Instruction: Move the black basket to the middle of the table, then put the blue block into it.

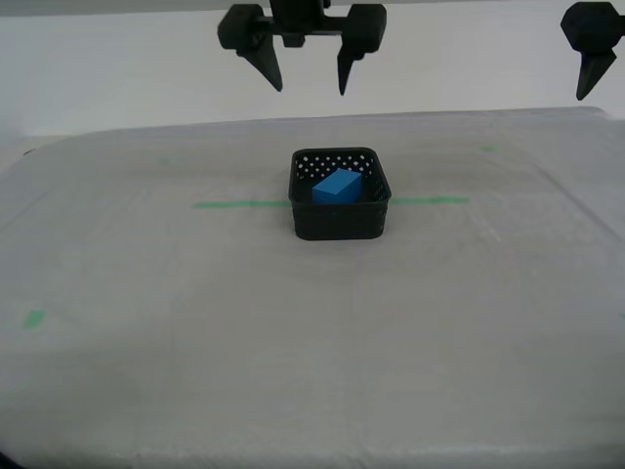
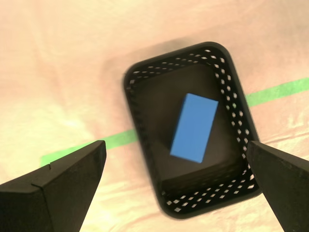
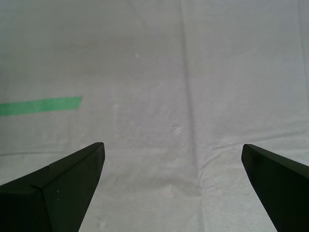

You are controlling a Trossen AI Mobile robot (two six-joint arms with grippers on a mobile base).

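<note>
The table (image 1: 195,371) carries the black basket (image 1: 340,220) astride a green tape line (image 1: 239,204).

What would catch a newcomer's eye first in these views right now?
The blue block stands out most, lying inside the black basket, which sits on the long green tape line near the middle of the table. Next, my second gripper hangs open above the basket, holding nothing. My first gripper, also open, looks down on bare cloth.
</note>
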